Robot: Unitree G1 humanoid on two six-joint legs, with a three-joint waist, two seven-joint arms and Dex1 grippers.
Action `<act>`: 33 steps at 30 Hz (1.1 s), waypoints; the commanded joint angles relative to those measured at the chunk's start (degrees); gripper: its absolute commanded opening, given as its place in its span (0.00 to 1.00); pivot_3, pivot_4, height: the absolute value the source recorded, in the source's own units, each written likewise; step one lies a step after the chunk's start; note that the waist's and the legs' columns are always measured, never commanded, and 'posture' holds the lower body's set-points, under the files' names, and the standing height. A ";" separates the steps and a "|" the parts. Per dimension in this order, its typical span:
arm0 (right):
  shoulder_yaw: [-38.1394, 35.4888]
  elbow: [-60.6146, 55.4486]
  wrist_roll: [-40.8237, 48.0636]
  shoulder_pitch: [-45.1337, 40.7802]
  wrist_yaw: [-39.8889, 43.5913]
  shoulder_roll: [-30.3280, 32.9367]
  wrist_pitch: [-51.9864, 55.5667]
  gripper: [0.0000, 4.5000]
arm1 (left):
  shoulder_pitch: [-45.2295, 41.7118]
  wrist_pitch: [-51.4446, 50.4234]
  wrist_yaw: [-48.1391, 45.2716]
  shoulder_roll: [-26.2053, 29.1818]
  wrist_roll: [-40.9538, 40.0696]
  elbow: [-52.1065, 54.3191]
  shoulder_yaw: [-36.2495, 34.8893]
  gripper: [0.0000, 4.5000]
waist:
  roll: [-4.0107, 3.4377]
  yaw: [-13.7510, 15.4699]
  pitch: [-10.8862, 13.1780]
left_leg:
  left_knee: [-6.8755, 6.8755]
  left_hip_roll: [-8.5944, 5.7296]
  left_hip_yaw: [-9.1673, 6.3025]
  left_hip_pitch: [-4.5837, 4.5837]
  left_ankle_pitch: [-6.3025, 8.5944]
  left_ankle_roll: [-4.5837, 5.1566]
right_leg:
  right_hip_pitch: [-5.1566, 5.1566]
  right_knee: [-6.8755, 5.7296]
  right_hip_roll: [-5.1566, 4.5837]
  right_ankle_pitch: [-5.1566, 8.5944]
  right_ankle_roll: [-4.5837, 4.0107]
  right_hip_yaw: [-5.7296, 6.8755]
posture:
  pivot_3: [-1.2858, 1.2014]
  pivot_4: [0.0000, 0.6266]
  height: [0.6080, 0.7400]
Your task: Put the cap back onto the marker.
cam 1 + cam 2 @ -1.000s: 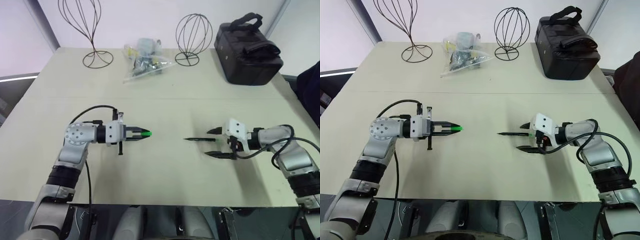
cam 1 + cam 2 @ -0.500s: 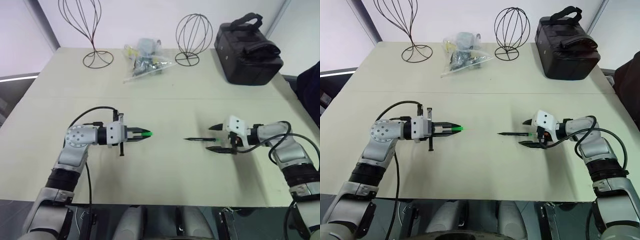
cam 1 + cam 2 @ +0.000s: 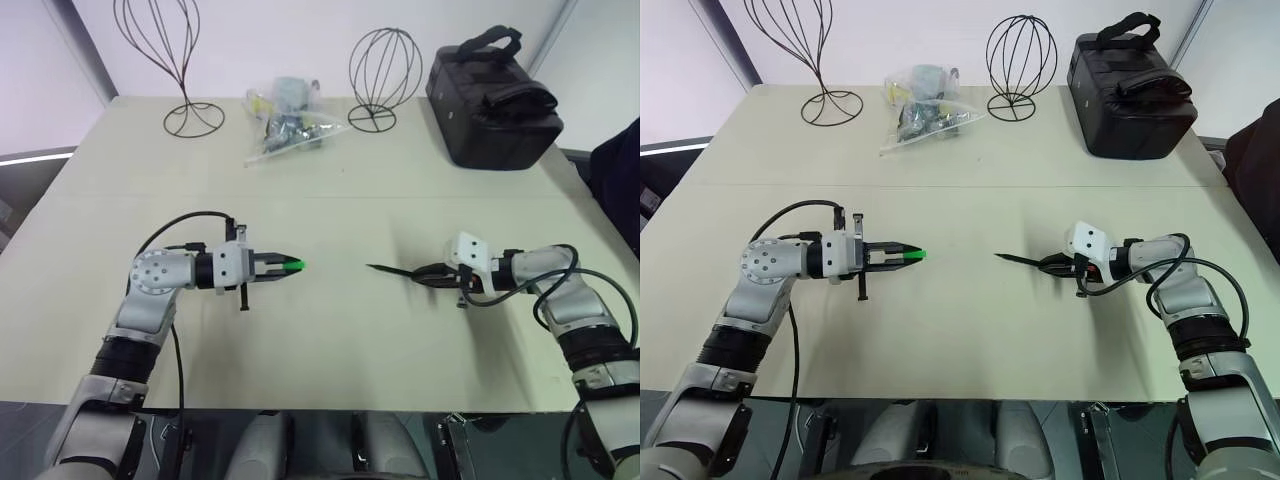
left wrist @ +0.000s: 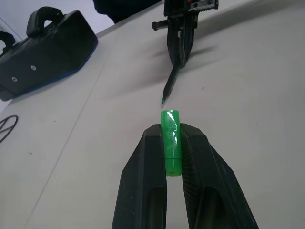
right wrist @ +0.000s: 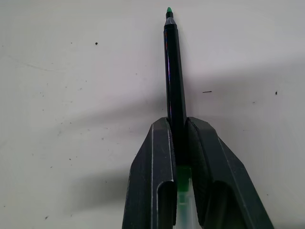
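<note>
The bright green cap [image 4: 171, 140] is pinched between the black fingers of my left gripper [image 3: 282, 266], which is shut on it and points level to the right over the table. The marker [image 5: 174, 71], a thin black stick with a green tip, lies low over the table [image 3: 320, 340] with its tip towards the cap. My right gripper [image 5: 177, 121] is shut on the marker's rear part. In the left wrist view the marker [image 4: 170, 86] points at the cap across a short gap, with the right gripper [image 4: 181, 47] behind it.
A black bag [image 3: 495, 100] sits at the far right of the table. Two wire stands [image 3: 385, 75] [image 3: 170, 70] and a clear plastic bag of small items [image 3: 290, 125] stand along the far edge. Bare tabletop lies between and in front of the grippers.
My right gripper's fingers, open on either side of the marker before, have closed on it. The left gripper with the cap has stayed still.
</note>
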State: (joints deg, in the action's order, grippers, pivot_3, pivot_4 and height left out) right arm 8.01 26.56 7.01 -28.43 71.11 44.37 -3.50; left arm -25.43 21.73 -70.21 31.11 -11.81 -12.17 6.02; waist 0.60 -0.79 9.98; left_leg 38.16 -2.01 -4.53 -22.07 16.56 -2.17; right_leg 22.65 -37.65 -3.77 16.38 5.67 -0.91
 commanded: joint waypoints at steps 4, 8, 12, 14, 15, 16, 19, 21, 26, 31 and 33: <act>-0.18 -1.05 -1.06 2.49 -0.15 0.40 0.63 0.01 | -1.26 0.79 0.55 0.19 -0.35 0.49 0.09 0.00 | 0.00 0.02 -0.01 | 0.00 0.00 0.00 0.00 0.00 0.00 | -0.01 0.00 0.00 0.00 0.00 0.00 | 0.52 0.24 1.00; -0.01 -3.04 -1.52 3.80 -0.32 0.50 0.63 0.01 | -1.74 1.91 0.08 0.36 -0.24 -0.96 0.09 0.00 | 0.00 0.07 -0.01 | 0.00 0.00 0.00 0.01 0.00 0.00 | -0.02 0.00 0.00 0.00 0.00 0.00 | 0.52 0.24 1.00; -0.68 -8.11 -1.98 5.25 -2.27 0.72 1.19 0.01 | -3.98 4.71 -1.74 0.18 -0.18 -5.26 0.43 0.00 | 0.00 0.15 -0.01 | 0.00 0.00 -0.01 0.01 0.00 0.00 | -0.02 0.00 0.00 0.00 0.00 0.01 | 0.52 0.24 1.00; -1.19 -12.63 -2.71 6.48 -3.46 1.58 0.85 0.01 | -6.04 7.30 -3.35 -0.19 -0.18 -8.99 0.85 0.00 | -0.01 0.12 -0.01 | 0.00 -0.01 -0.01 0.01 0.00 0.00 | -0.01 0.00 0.01 0.00 0.00 0.02 | 0.52 0.24 1.00; -1.31 -13.85 -3.00 6.80 -3.79 1.89 0.78 0.01 | -6.79 8.22 -3.80 -0.43 -0.18 -10.30 1.00 0.00 | -0.01 0.12 -0.01 | -0.01 -0.01 -0.01 0.00 0.00 0.00 | 0.00 0.00 0.02 0.00 0.00 0.02 | 0.52 0.24 1.00; -1.60 -16.49 -3.21 7.43 -4.15 2.50 1.01 0.01 | -8.04 9.51 -4.24 -0.90 -0.16 -12.27 1.13 0.00 | -0.01 0.11 -0.01 | -0.01 -0.01 -0.01 0.00 0.00 0.00 | 0.01 0.00 0.02 0.00 0.00 0.02 | 0.52 0.24 1.00; -2.83 -24.41 -3.36 8.99 -4.93 4.41 2.40 0.01 | -11.81 13.94 -6.09 -2.50 -0.09 -18.07 1.82 0.00 | -0.01 0.13 0.00 | 0.00 -0.03 0.00 -0.08 0.00 0.00 | 0.06 0.00 0.02 0.00 0.00 0.02 | 0.52 0.24 1.00; -3.86 -27.92 -2.65 8.97 -5.51 5.01 4.46 0.01 | -13.67 16.57 -7.67 -3.48 0.07 -21.36 2.46 0.00 | -0.01 0.07 0.00 | 0.01 -0.03 0.00 -0.12 0.00 0.00 | 0.09 0.00 0.02 0.00 0.00 0.03 | 0.52 0.24 1.00; -6.43 -36.31 -1.70 7.73 -7.92 6.20 9.47 0.01 | -17.12 24.33 -11.03 -6.64 -0.36 -29.38 3.18 0.00 | -0.01 0.10 0.00 | 0.01 -0.04 0.00 -0.13 0.00 0.00 | 0.11 0.00 0.04 0.00 0.00 0.03 | 0.52 0.24 1.00; -7.44 -41.60 -1.20 7.91 -9.24 7.18 13.10 0.01 | -20.82 31.64 -10.57 -9.42 0.12 -35.94 2.81 0.00 | 0.02 0.19 0.02 | 0.01 -0.04 -0.02 -0.18 0.00 0.00 | 0.13 0.00 0.03 0.00 0.01 0.05 | 0.52 0.24 1.00; -7.49 -43.19 -1.31 8.01 -9.71 7.41 14.13 0.01 | -22.20 33.58 -9.32 -10.07 0.87 -38.43 2.68 0.00 | 0.02 0.18 0.02 | 0.02 -0.05 -0.02 -0.20 0.00 0.00 | 0.13 0.00 0.03 0.00 0.00 0.05 | 0.52 0.24 1.00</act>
State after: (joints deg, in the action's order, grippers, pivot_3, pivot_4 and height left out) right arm 2.49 -14.18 4.86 -20.00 62.10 50.82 10.08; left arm -46.41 53.10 -80.57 21.43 -11.39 -49.89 9.66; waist 0.62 -0.61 10.00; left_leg 38.19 -2.08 -4.54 -22.27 16.56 -2.16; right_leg 22.79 -37.64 -3.74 16.38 5.68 -0.86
